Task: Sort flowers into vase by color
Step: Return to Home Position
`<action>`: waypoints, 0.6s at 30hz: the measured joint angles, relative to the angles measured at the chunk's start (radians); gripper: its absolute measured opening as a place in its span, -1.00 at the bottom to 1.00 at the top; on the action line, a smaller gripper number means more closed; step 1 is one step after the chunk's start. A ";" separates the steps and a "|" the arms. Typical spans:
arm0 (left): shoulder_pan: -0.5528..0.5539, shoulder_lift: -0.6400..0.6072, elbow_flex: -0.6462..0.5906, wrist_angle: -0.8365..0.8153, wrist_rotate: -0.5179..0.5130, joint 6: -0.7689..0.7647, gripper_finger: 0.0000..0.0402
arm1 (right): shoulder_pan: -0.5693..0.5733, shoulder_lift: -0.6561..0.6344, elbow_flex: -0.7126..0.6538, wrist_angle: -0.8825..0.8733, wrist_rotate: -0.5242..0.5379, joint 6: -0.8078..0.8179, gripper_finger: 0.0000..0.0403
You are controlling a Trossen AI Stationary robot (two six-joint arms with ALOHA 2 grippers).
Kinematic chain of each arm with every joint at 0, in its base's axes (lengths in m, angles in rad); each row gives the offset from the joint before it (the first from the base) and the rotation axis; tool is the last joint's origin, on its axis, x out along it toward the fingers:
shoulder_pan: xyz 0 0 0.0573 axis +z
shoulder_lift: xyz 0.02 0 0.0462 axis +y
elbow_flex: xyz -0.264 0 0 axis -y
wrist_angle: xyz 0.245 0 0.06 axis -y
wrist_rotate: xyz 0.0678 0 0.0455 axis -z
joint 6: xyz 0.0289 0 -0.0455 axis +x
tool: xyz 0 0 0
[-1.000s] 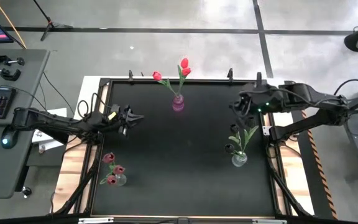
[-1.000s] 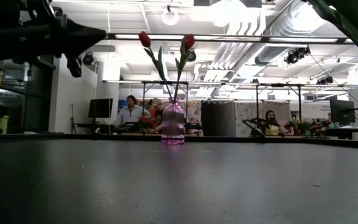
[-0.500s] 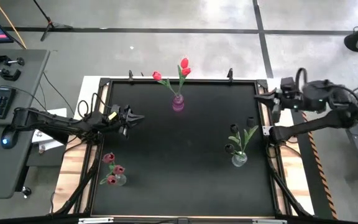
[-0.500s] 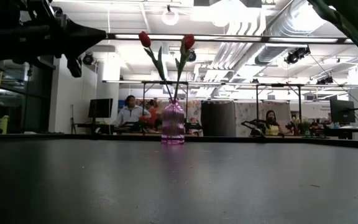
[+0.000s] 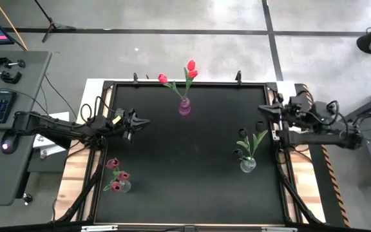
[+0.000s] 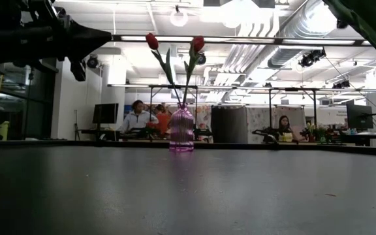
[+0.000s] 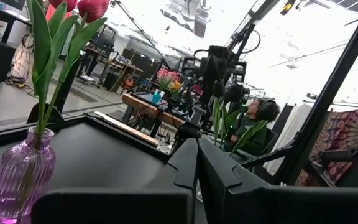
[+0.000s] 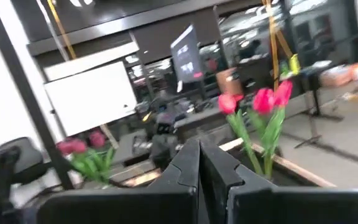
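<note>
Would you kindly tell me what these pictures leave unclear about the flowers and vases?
- High view: the dark tulips in the right clear vase are too small against the black table to count.
- Low view: the picture's right edge cuts off that vase.
- Right wrist view: the right gripper covers the vase under the red tulips.

Here's the black table top (image 5: 192,154): matt, with a soft sheen in the low view. On it, the ribbed purple glass vase (image 6: 181,130) is glossy and see-through. The round clear glass vase (image 5: 247,165) shines too. The red tulip heads (image 6: 197,43) look smooth, though whether cloth or plastic I cannot tell. Alongside, the pale wooden boards (image 5: 75,180) are bare and dull. The grey concrete floor (image 5: 192,58) is smooth and faintly glossy. The left gripper (image 7: 197,146) is dark matt plastic.
</note>
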 joint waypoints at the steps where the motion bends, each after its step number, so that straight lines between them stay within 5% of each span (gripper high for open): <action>1: 0.000 0.000 0.000 0.000 0.000 0.000 -1.00 | -0.010 -0.022 -0.022 -0.004 -0.028 0.017 -1.00; 9: 0.000 0.000 0.000 0.000 0.000 -0.001 -1.00 | -0.022 -0.219 -0.098 -0.038 -0.123 0.024 -1.00; 18: 0.000 0.003 0.002 -0.010 0.000 0.000 -1.00 | -0.022 -0.223 -0.120 -0.193 -0.122 0.020 -1.00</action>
